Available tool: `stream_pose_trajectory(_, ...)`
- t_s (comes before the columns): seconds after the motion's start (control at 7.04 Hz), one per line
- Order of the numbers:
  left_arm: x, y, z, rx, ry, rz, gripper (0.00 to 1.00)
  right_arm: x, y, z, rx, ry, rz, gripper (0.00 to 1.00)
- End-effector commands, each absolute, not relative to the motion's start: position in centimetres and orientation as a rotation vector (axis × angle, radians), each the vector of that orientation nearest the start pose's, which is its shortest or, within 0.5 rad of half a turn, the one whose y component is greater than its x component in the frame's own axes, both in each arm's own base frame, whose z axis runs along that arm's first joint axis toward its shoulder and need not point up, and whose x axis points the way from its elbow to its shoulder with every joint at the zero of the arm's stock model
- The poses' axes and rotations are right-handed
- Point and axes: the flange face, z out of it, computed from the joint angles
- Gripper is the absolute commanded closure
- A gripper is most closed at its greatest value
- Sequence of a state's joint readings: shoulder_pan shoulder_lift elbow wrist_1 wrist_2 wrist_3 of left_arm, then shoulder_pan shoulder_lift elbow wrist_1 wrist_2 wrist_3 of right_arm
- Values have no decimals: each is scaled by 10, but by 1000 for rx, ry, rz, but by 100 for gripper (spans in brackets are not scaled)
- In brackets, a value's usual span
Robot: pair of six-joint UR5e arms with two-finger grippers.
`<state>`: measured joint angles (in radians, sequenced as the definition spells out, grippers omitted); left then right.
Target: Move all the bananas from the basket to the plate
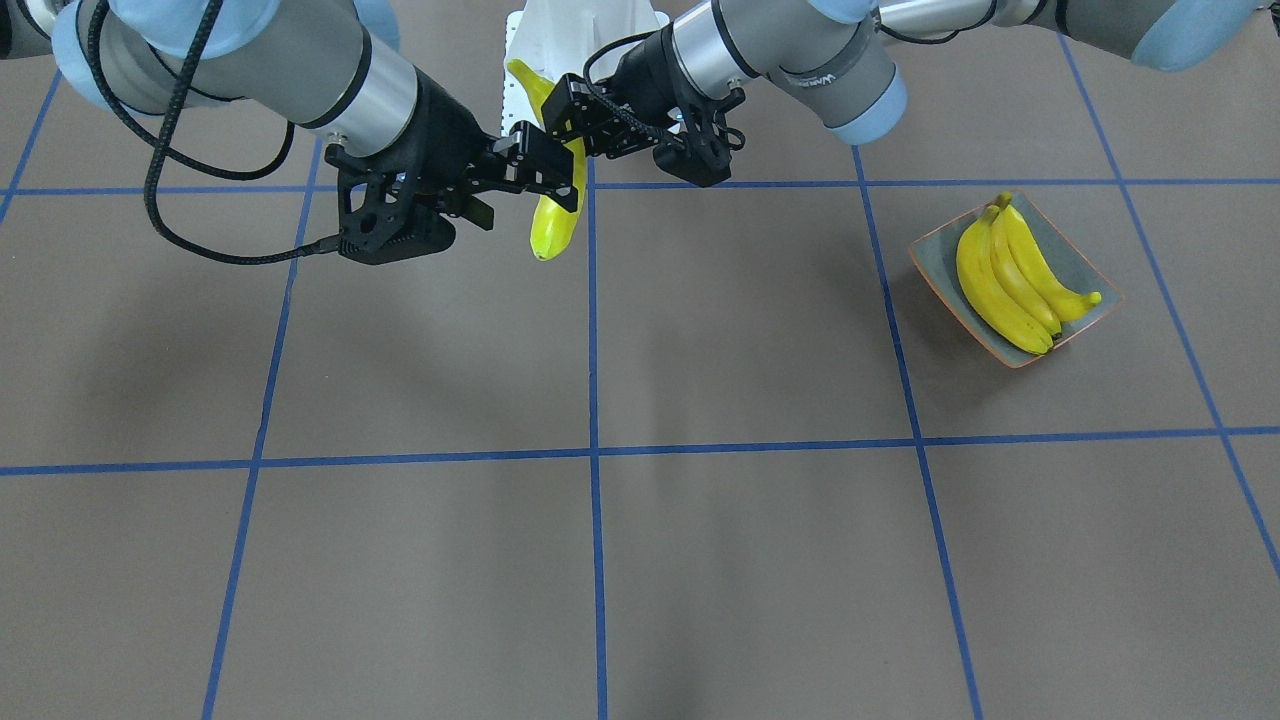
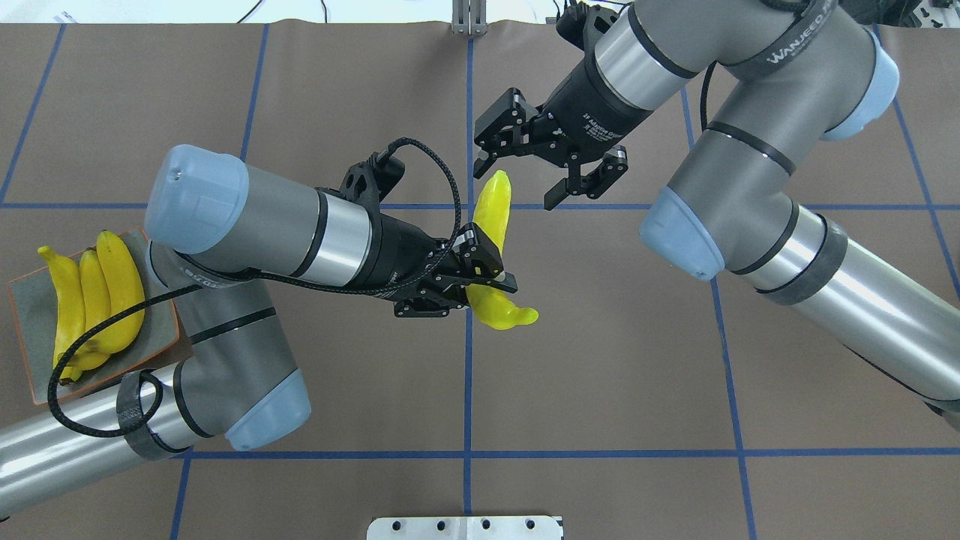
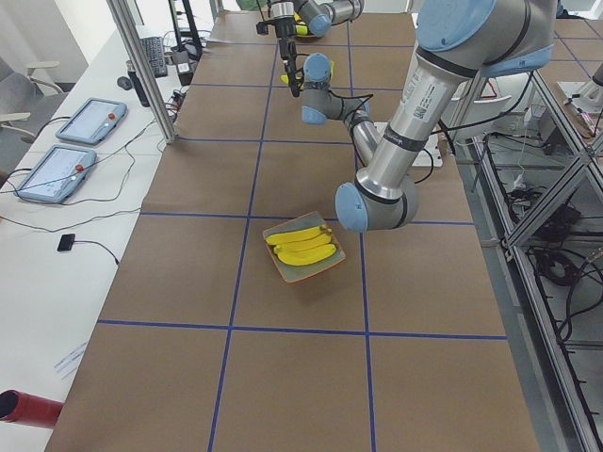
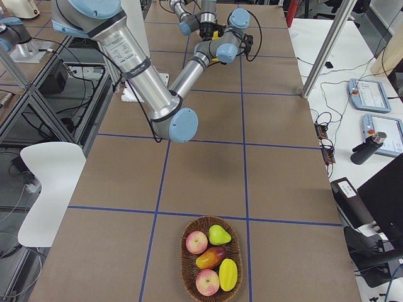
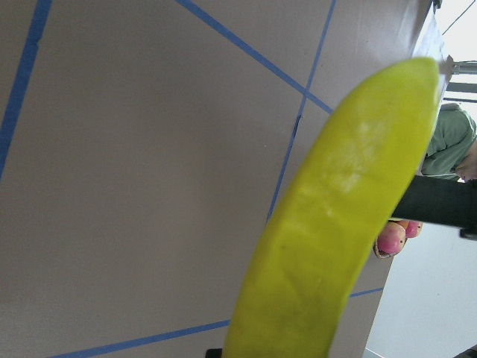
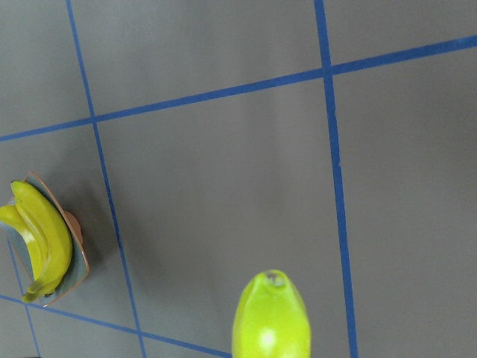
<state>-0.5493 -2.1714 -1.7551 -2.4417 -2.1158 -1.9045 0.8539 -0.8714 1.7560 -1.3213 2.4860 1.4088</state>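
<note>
- Left jaws gripped the banana (image 2: 493,217) mid-length above the surface (image 2: 600,337); long axis ran away from the robot.
- Right jaws were spread, just off its far tip.
- Plate (image 2: 28,315) with three bananas (image 2: 94,292) lay well left; left arm (image 2: 285,225) was nearer.

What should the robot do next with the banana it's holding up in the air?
Probably the left gripper, which is shut on the banana, should carry it sideways toward the plate, where three bananas lie with room beside them. The right gripper is open near the banana's far tip, so it isn't gripping the banana.
</note>
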Motion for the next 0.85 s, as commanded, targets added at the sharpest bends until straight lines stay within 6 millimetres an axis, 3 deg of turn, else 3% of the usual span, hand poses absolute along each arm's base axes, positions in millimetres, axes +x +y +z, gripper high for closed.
stream_pose_trajectory(0.0,452,-386,178,-243,1565,-224,100,-325,-533,130,-157,-1290,155,0)
stream_pose_trajectory(0.14,418,-413,196,-179,1532,-85,100,-310,-543,143,-151,-1280,189,0)
stream_pose_trajectory(0.43,322,-459,266,-120,1470,12,100,-287,-556,176,-141,-1250,245,0)
stream_pose_trajectory(0.71,256,-459,338,-118,1418,-46,100,-281,-562,203,-115,-1218,251,0)
